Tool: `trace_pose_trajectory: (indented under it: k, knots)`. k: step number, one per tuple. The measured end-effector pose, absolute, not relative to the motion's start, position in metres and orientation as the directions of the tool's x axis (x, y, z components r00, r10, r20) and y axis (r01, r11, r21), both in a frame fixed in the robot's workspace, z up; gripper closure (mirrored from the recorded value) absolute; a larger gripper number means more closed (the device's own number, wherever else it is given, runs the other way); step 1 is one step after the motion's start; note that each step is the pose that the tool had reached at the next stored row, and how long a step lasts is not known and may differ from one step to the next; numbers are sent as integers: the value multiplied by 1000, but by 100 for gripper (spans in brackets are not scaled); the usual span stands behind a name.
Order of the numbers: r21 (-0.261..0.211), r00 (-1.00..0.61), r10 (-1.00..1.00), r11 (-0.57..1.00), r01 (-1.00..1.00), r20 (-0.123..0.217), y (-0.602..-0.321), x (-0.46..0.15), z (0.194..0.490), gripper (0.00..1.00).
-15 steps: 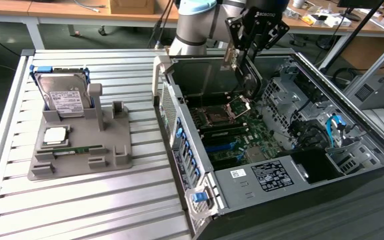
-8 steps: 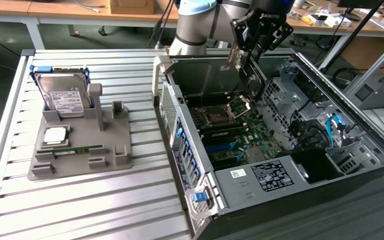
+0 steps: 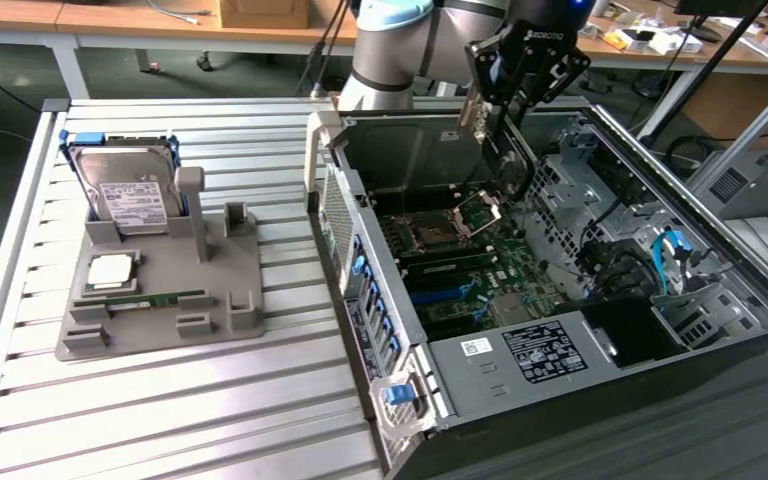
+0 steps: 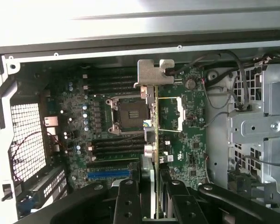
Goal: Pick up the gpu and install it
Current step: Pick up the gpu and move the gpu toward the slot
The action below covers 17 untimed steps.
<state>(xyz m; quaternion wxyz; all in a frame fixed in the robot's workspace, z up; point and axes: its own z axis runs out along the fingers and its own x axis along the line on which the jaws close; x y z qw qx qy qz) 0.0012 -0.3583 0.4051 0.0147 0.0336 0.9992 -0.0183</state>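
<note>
**Gpu being held over the open case**

A slatted metal table [image 3: 157,420] is being shared by an open computer case [image 3: 491,385], toward the exterior view's right, and a grey holder [image 3: 157,325], toward its left. The case is being shown on its side, with the motherboard [image 3: 471,265] facing up. The arm [image 3: 398,50] is being seen at the far side of the table, bent over the case. On the holder, a hard drive [image 3: 128,190] is being propped upright at the far end, and a memory stick [image 3: 151,298] is being carried flat nearer the front. The gpu [image 3: 511,160] is being held on edge above the motherboard, clear of it and close to the case's far wall. In the wrist view its silver bracket [image 4: 151,74] is being seen at the end away from the fingers, with the processor socket [image 4: 128,114] just beside the card's line. The gpu is being clamped by the end effector [image 4: 154,198], whose jaws are being shown partly closed, one finger on each face of the card.
</note>
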Motion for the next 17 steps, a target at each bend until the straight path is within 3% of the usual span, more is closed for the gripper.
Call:
trace_pose_trajectory:
  k: [17]
  knots:
    - [-36,-997,67,997,68,-31,-362,10,394,73]
